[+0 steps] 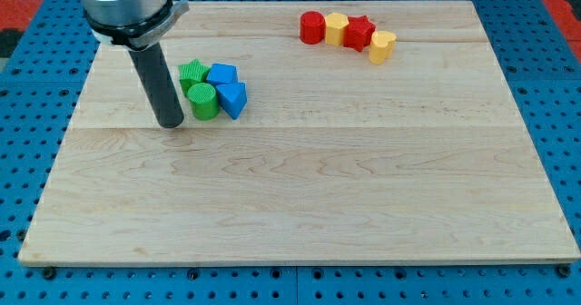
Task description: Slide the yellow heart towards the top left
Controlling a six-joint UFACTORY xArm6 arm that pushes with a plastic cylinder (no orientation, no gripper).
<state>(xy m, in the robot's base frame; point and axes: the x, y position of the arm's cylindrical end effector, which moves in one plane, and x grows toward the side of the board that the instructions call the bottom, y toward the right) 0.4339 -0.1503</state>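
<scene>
My tip [171, 122] touches nothing; the yellow heart [382, 46] looks light, rigid, slippery—I'd push its lower-right side.

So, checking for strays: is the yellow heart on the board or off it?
On. The yellow heart rests on the wooden board near its top right, touching the red star.

Bright, even light; sharp focus; soft short shadows under the blocks; no glare on the board [300, 196]
</scene>
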